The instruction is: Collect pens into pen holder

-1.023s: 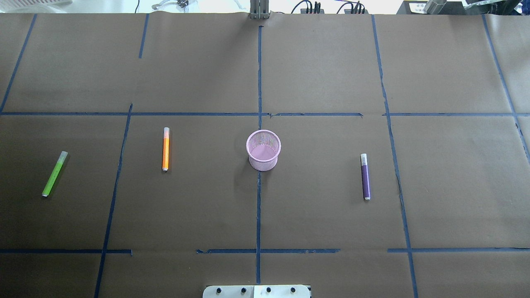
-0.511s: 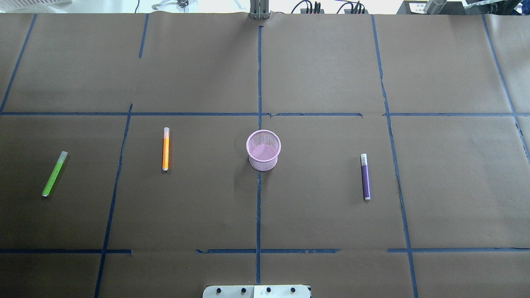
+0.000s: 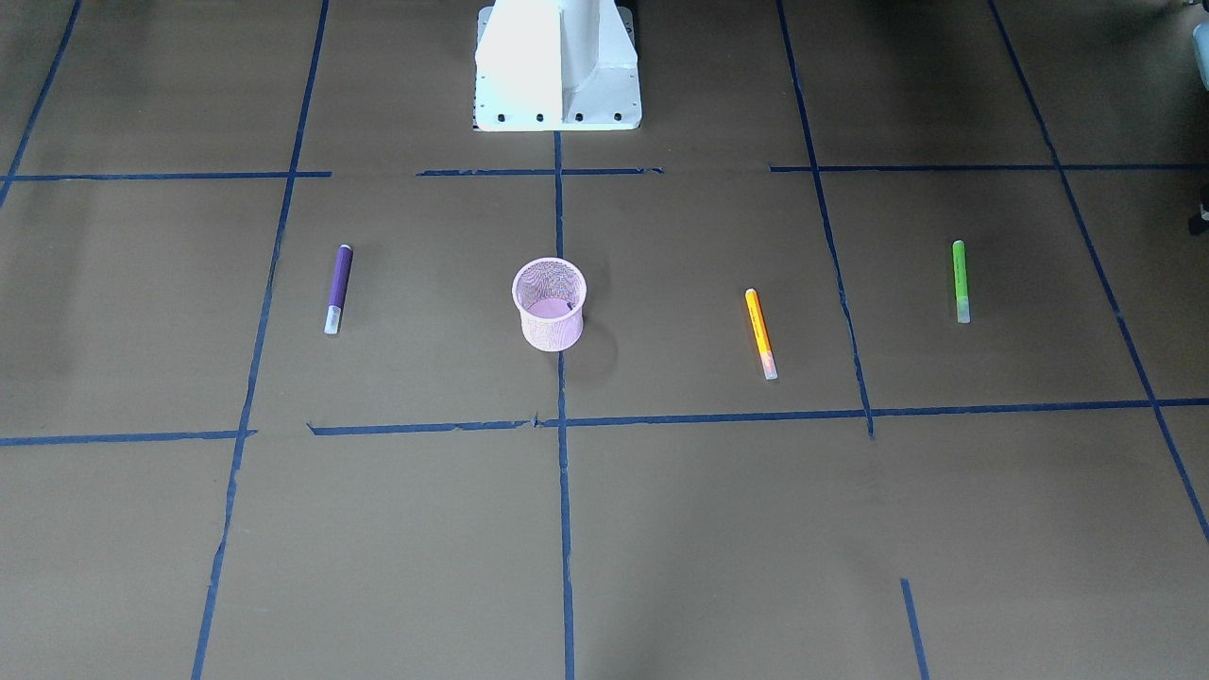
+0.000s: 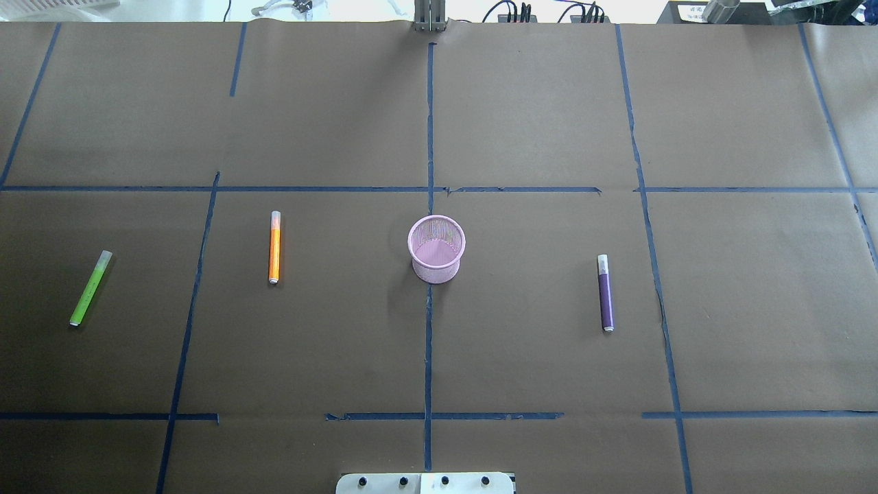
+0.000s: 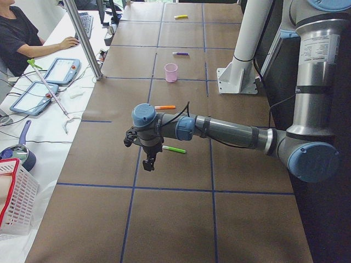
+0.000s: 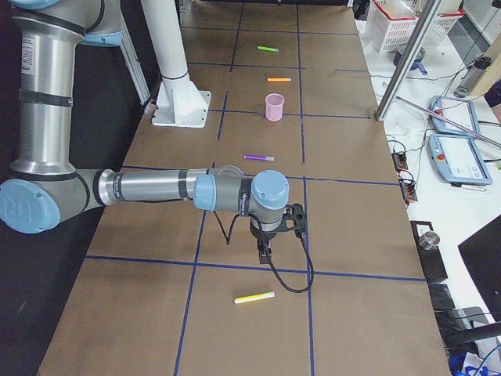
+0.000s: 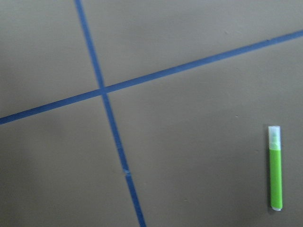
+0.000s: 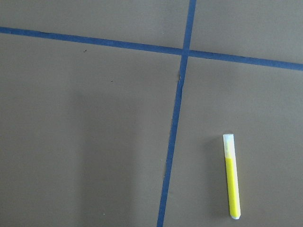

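Observation:
The pink mesh pen holder [image 4: 437, 248] stands upright at the table's middle and holds no pens; it also shows in the front view [image 3: 550, 304]. The green pen [image 4: 90, 288], orange pen [image 4: 274, 247] and purple pen [image 4: 604, 293] lie flat on the paper, apart from it. A yellow pen [image 6: 254, 298] lies at the table's right end, also seen in the right wrist view [image 8: 231, 176]. My left gripper [image 5: 149, 159] hovers near the green pen [image 7: 275, 168]. My right gripper [image 6: 264, 251] hovers near the yellow pen. I cannot tell whether either is open or shut.
The white robot base [image 3: 557, 66] stands at the table's near edge. Blue tape lines [image 4: 429, 343] grid the brown paper. An operator [image 5: 22, 38] with tablets sits along the far side, and a white basket [image 5: 13, 203] stands off the table's left end.

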Motion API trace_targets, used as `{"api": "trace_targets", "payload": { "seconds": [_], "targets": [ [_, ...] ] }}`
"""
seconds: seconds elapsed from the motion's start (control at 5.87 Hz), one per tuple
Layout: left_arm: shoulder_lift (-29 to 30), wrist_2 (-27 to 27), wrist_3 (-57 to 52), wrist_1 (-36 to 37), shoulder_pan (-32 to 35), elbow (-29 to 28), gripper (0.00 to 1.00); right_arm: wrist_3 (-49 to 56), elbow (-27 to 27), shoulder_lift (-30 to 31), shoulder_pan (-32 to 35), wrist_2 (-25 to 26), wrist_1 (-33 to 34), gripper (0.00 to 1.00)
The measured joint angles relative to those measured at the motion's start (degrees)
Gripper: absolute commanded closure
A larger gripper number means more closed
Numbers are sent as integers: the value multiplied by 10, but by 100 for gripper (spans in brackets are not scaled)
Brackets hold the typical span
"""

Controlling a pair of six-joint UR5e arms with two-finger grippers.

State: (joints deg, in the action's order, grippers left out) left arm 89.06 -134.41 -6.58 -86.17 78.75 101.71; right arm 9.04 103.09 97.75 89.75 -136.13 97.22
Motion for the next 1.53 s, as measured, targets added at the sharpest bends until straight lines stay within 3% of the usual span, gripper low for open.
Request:
{"api": "trace_targets", "payload": {
  "seconds": [0.51, 1.02, 1.53],
  "targets": [
    [33, 2, 60, -1, -99, -7, 0, 1, -1, 2, -9, 3, -3, 0],
    [82, 2, 139, -2, -209, -59, 1, -5, -2, 2, -10, 1, -4, 0],
    [98, 17, 175, -8, -263, -89, 7, -8, -3, 3, -10, -2, -3, 0]
  ]
}}
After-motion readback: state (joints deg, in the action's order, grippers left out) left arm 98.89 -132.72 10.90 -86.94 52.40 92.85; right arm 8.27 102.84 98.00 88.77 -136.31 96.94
